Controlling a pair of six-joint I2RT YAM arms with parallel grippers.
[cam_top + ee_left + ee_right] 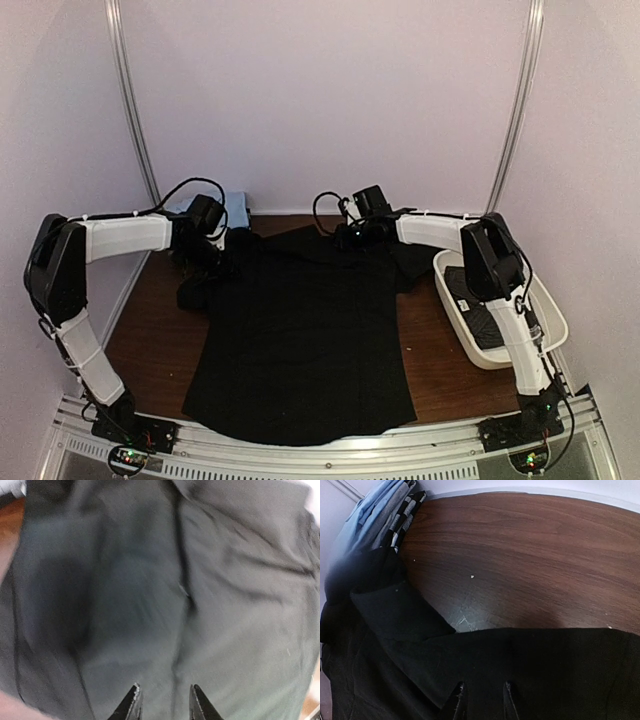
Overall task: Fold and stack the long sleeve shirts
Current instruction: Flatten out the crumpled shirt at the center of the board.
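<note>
Shoulder grab ahead of the first fold.
Top: black shirt (pixel 300 340) flat on table (pixel 150 330), collar 12, hem 6; left gripper (pixel 212 240) at 10 shoulder, right gripper (pixel 355 235) at 1; basket (pixel 545 310) crowding 3. Left wrist: fingers (pixel 132 707) slightly parted over cloth, nothing pinched; better seated on seam (pixel 182 595). Right wrist: likewise parted over collar edge; bare table toward 12, stacked cloths (pixel 380 510) at 11.

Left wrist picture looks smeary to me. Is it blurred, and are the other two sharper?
Left wrist: yes, the black shirt looks soft and greyish, its folds smeared. Right wrist: the wooden table is sharp, but the blue cloth at the upper left is soft. Top view: evenly lit, fairly sharp, though the shirt is one flat black shape.
</note>
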